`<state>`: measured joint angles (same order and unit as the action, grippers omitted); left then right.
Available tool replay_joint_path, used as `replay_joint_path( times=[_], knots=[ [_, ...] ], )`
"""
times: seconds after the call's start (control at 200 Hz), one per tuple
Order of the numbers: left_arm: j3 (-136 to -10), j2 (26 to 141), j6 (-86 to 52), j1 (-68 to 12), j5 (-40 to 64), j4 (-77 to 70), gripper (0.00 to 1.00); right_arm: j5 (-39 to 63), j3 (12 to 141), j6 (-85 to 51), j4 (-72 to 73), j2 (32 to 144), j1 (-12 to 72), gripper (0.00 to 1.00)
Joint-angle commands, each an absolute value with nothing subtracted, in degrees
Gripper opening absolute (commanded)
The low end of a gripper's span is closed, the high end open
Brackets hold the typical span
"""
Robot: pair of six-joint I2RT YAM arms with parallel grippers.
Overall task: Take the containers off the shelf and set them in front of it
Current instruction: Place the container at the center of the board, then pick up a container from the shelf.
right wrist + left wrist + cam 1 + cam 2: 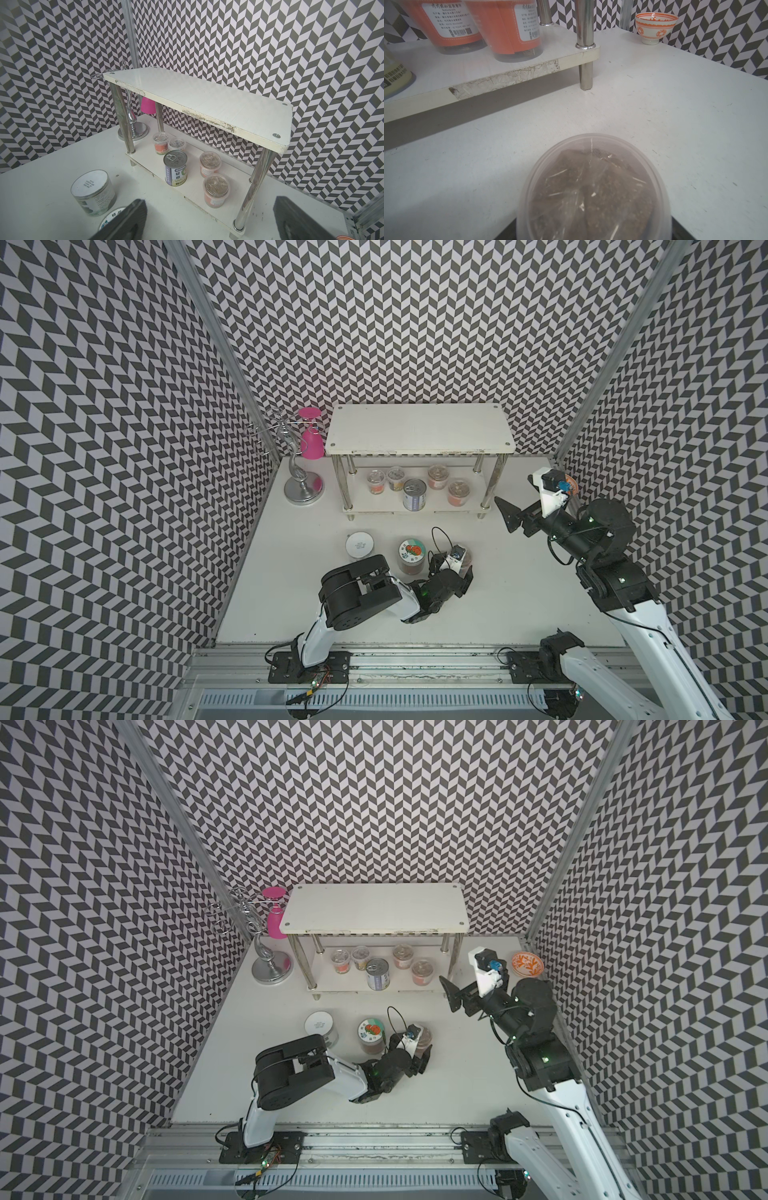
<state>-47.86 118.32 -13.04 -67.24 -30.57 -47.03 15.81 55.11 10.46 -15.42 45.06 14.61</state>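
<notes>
The white two-tier shelf (419, 429) stands at the back. Its lower tier holds a pull-tab tin can (414, 494) and several short foil-topped cups, among them the nearest one (216, 192). Two lidded jars (360, 545) (411, 556) stand on the table in front of it. Beside them stands another cup (591, 187), with my left gripper (453, 568) around it; its dark fingers (506, 232) lie close to the cup's sides, and whether they press it is hidden. My right gripper (510, 516) hovers open and empty off the shelf's right end.
A pink goblet (311, 439) hangs upside down on a silver wire stand (301, 485) left of the shelf. An orange-and-white bowl (527, 964) sits in the back right corner behind my right arm. Patterned walls close in three sides.
</notes>
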Motion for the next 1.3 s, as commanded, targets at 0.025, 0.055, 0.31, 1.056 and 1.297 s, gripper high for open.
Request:
replay_joint_path(
  times=[0.025, 0.055, 0.31, 1.056, 1.297],
  knots=[
    [-48.7, 118.9, -14.4, -66.8, -30.8, -46.0, 0.88, 15.1, 54.5, 10.0, -13.8, 44.5, 14.8, 1.00],
    [-48.7, 118.6, -14.3, -66.7, -30.8, -46.0, 0.89, 15.1, 54.5, 9.9, -13.8, 44.6, 14.8, 1.00],
    [-47.8, 115.1, -13.5, -67.0, -30.4, -44.8, 0.99, 15.2, 54.6, 9.6, -13.2, 44.9, 14.8, 1.00],
    [-33.7, 91.3, -12.9, -74.9, -28.3, -34.0, 1.00, 24.2, 50.2, 5.6, -9.0, 45.5, 14.9, 1.00],
    [-32.1, 74.8, -16.2, -74.2, -26.8, -16.0, 1.00, 25.7, 41.7, 1.1, 1.4, 48.9, 22.0, 1.00]
  ],
)
